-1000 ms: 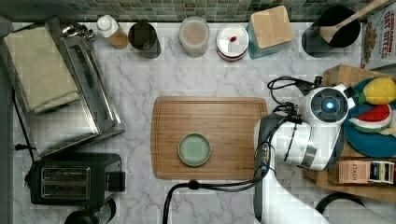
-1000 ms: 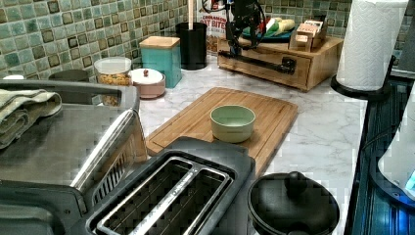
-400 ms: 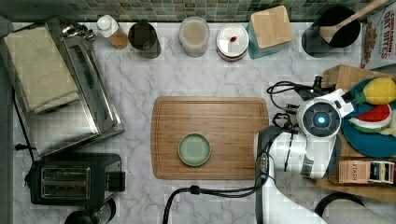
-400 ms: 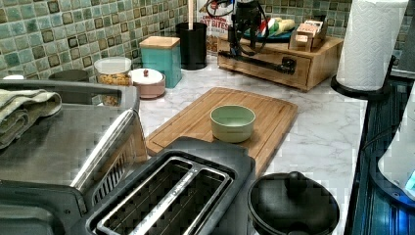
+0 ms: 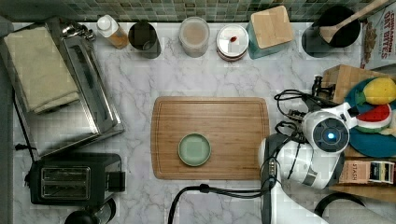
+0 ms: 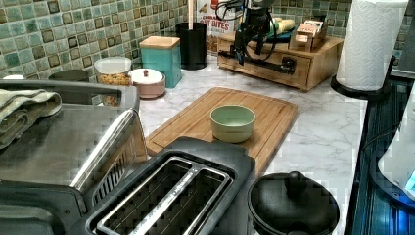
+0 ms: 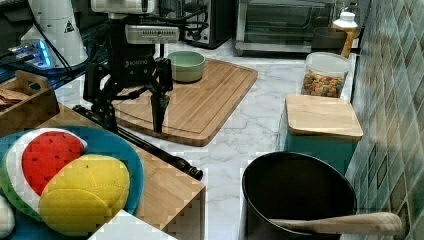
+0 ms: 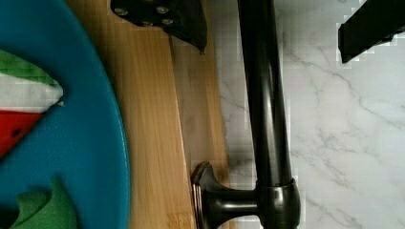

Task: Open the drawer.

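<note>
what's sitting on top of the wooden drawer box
A round blue plate carrying plush watermelon and yellow fruit toys, plus a small wooden tea-bag box. The plate's far side is out of frame.

At the top view's centre, a pale green bowl [image 5: 194, 149] is seen on a tan wooden cutting board [image 5: 210, 116]. White marble with grey veins covers the counter [image 5: 187, 79]. The drawer [image 6: 293, 61] is light wood, its bar handle [image 8: 265, 95] black. A blue plate [image 7: 136, 172] carries red and yellow toys.

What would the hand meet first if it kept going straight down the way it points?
Most likely the drawer's handle: the open hand straddles it, one finger over the counter, the other over the drawer top. Depth is unclear.
</note>
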Controlling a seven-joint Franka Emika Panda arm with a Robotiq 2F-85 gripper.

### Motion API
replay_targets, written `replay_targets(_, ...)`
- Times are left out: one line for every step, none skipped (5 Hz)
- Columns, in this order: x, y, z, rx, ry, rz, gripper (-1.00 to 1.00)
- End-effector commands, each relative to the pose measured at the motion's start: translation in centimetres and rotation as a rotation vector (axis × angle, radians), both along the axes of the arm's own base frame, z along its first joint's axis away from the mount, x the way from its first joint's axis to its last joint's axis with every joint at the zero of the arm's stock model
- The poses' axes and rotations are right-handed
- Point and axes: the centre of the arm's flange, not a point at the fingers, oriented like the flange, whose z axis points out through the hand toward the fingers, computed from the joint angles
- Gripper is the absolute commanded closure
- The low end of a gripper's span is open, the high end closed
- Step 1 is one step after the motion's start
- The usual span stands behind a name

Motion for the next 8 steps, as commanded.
replay_targets(0.6, 1.6, -4.3, 0.026, 0.071, 0.034, -1.00)
replay_targets(1.5, 1.0, -5.4, 0.027, 0.138, 0.079, -1.00)
replay_targets(1.4, 0.2, -5.1, 0.013, 0.167, 0.101, -1.00)
replay_targets(1.5, 1.3, -3.7, 0.027, 0.151, 0.084, -1.00)
replay_targets(2.3, 3.2, -1.8, 0.027, 0.179, 0.073, -1.00)
replay_targets(3.2, 4.9, -1.8, 0.083, 0.152, 0.133, -1.00)
replay_targets(4.6, 8.0, -2.3, 0.131, 0.074, 0.129, -1.00)
replay_targets(5.3, 12.1, -2.4, 0.160, 0.064, 0.105, -1.00)
